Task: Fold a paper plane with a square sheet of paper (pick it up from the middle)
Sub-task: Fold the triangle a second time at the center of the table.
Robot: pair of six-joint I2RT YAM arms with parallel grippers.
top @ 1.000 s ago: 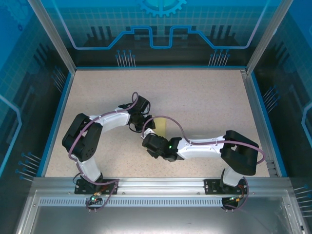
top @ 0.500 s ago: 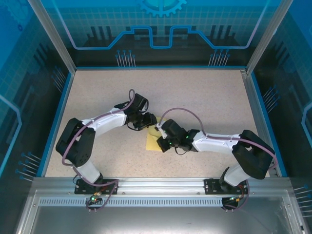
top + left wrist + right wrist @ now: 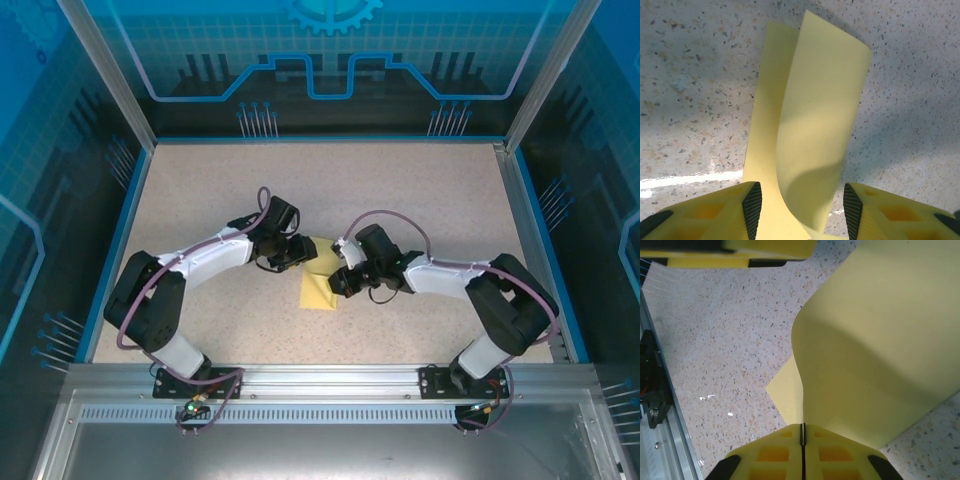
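Handover of the flap, as I read it. Over the last second the right arm has turned its wrist near the table's (image 3: 420,200) middle, and the left hand (image 3: 802,210) has let go. Its fingers now stand apart, with the square sheet of paper (image 3: 810,125) curling up loose between them. The right hand (image 3: 802,432) is pressed together on the raised edge. The sheet lies mid-table, one flap lifted; the fold is underway, no plane yet.

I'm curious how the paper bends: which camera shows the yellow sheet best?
Left wrist view: the square sheet of paper curls up inside the open left gripper, both layers clear. Right wrist crops it, bulging from the shut right gripper. Top external gives a small, part-hidden patch.
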